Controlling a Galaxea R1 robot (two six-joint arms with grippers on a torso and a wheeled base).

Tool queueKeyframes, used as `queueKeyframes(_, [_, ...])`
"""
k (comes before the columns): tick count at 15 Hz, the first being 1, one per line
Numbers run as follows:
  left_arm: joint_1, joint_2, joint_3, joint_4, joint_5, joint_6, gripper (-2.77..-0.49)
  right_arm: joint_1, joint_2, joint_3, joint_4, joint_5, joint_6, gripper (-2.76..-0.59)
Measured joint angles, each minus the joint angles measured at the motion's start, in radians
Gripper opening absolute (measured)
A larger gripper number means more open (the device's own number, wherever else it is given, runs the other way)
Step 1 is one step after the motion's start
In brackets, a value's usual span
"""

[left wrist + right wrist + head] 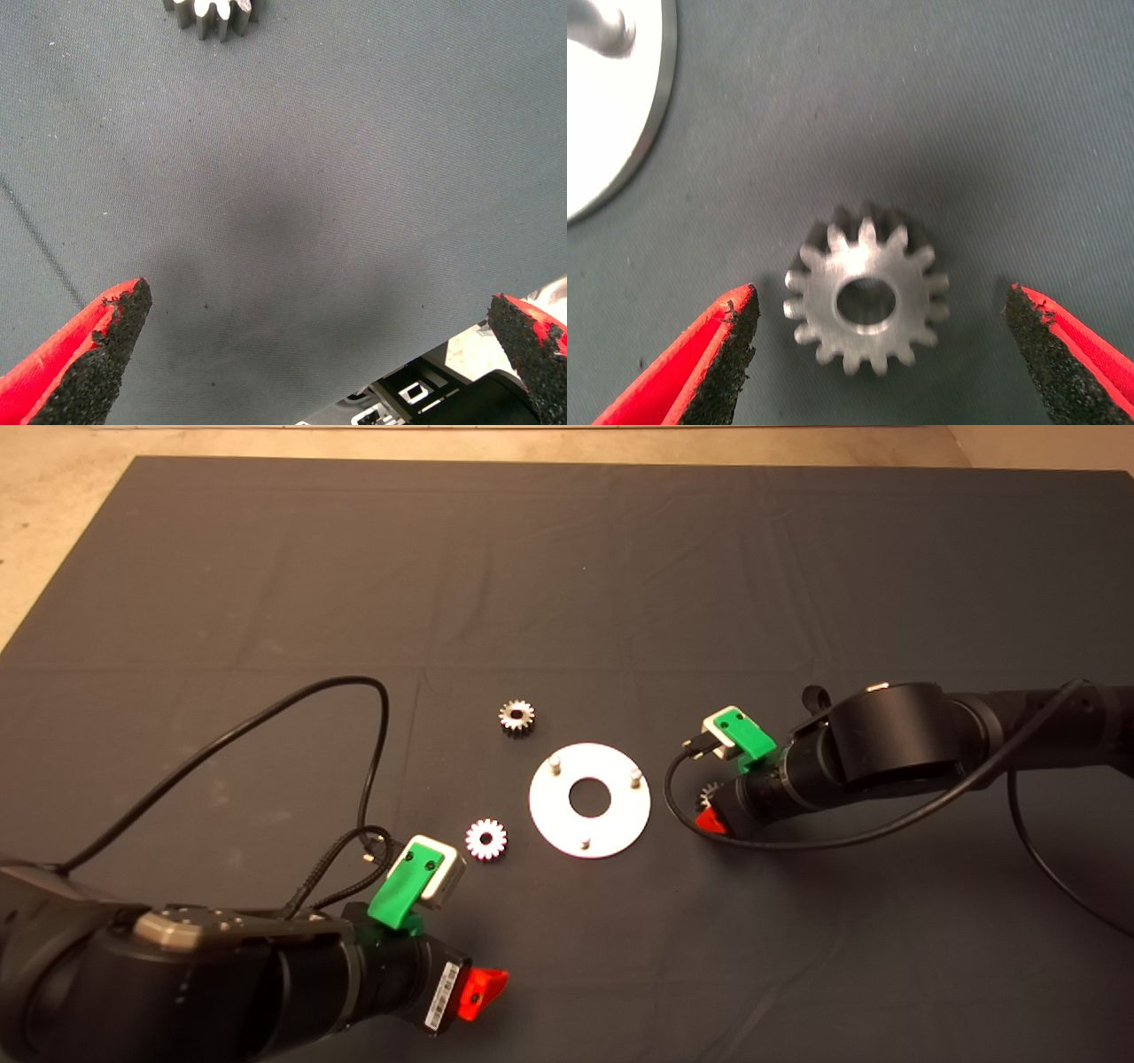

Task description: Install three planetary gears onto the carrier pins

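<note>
Right gripper (877,354) open astride gear (866,299), nothing held; carrier pins (555,764) all bare, three gears uninstalled

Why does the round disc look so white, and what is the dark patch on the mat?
Head view: the disc glares white under overhead light. Right wrist view: its edge is blown out and its pin blurred, but the gear is sharp. Left wrist view: the patch is a soft shadow, probably the arm's.
</note>
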Motion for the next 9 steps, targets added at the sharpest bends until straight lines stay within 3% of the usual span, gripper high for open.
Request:
queueKeyframes(2, [0.0, 0.0, 0.0, 0.0, 0.0, 0.0, -0.5, -0.004, 0.0, -0.005, 0.0, 0.013, 0.0, -1.3])
queueKeyframes(9, [0.0, 0.0, 0.0, 0.0, 0.0, 0.0, -0.5, -0.004, 0.003, -0.011, -0.001, 0.015, 0.0, -1.37])
